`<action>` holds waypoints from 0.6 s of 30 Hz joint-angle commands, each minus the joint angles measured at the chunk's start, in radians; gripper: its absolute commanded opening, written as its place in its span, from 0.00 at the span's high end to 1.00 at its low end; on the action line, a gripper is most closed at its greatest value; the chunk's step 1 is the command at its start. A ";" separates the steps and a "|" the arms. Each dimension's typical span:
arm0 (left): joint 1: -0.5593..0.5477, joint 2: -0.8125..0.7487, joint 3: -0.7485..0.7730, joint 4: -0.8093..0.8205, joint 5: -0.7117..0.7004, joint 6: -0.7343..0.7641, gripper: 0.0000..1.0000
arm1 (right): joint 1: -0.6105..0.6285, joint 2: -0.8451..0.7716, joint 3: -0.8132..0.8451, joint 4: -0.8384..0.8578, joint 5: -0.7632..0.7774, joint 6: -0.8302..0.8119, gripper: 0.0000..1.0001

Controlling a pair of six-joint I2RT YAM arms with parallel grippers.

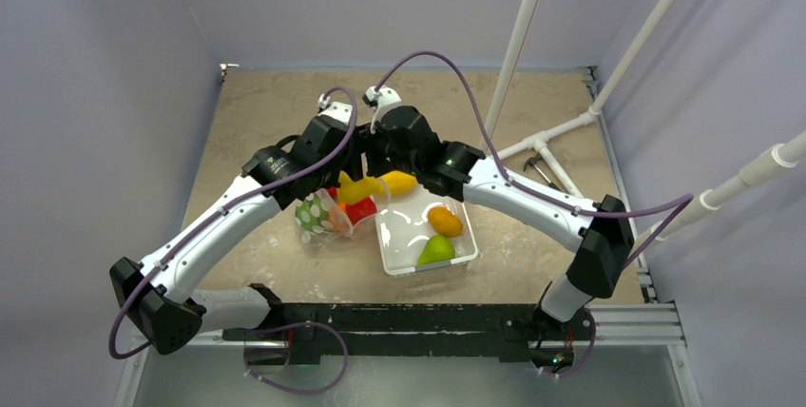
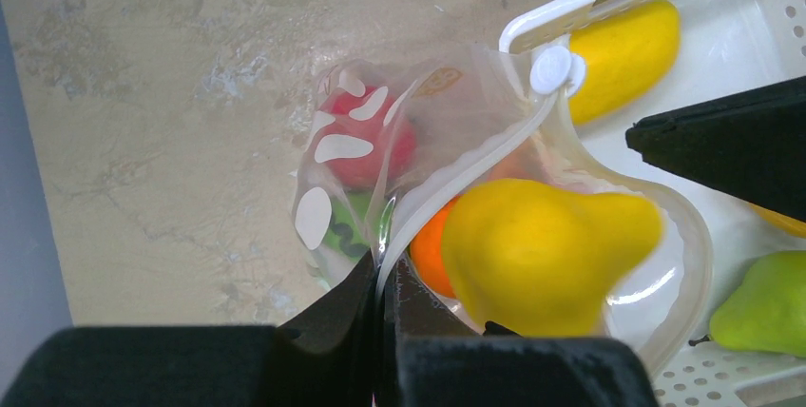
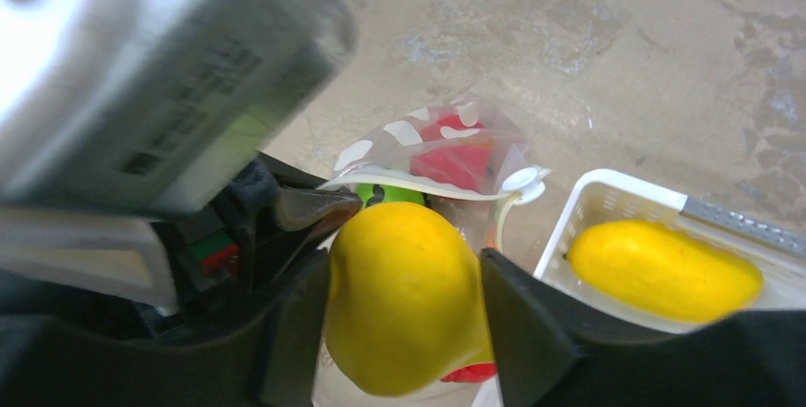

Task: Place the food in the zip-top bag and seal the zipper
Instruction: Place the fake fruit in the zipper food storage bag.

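Note:
The clear zip-top bag (image 1: 321,217) lies left of the white tray and holds red (image 2: 366,145), orange (image 2: 430,257) and green fruits. My left gripper (image 2: 385,283) is shut on the bag's rim by the zipper strip (image 2: 456,179) and holds the mouth open; it also shows in the top view (image 1: 328,184). My right gripper (image 3: 409,321) is opening around a yellow pear-shaped fruit (image 3: 404,302), which sits in the bag's mouth (image 2: 542,250). The white zipper slider (image 2: 554,69) is at the far end of the rim.
The white tray (image 1: 404,250) stands right of the bag with a yellow mango (image 1: 399,182), an orange fruit (image 1: 445,221) and a green pear (image 1: 435,251) in it. White pipes (image 1: 546,141) lie at the back right. Grey walls stand on both sides.

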 commanded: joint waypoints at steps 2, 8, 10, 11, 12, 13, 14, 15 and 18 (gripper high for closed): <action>-0.003 -0.029 0.009 0.022 0.005 -0.015 1.00 | 0.005 -0.030 -0.014 0.076 -0.020 0.011 0.27; -0.003 -0.027 0.009 0.022 0.001 -0.013 1.00 | 0.005 -0.087 -0.045 0.066 -0.029 0.028 0.22; -0.003 -0.027 0.010 0.022 0.001 -0.011 1.00 | 0.005 -0.111 -0.058 0.059 -0.007 0.029 0.21; -0.003 -0.026 0.011 0.023 0.001 -0.011 1.00 | 0.004 -0.122 -0.064 0.052 0.003 0.029 0.20; -0.003 -0.025 0.013 0.023 0.001 -0.009 1.00 | 0.004 -0.130 -0.069 0.044 0.013 0.031 0.20; -0.004 -0.023 0.012 0.023 0.001 -0.008 1.00 | 0.004 -0.140 -0.074 0.036 0.022 0.032 0.20; -0.003 -0.021 0.015 0.023 0.000 -0.008 1.00 | 0.004 -0.149 -0.080 0.028 0.032 0.033 0.20; -0.003 -0.019 0.016 0.023 0.000 -0.007 1.00 | 0.004 -0.159 -0.085 0.018 0.044 0.035 0.20; -0.003 -0.015 0.021 0.027 -0.002 -0.005 1.00 | 0.004 -0.186 -0.101 -0.010 0.079 0.040 0.19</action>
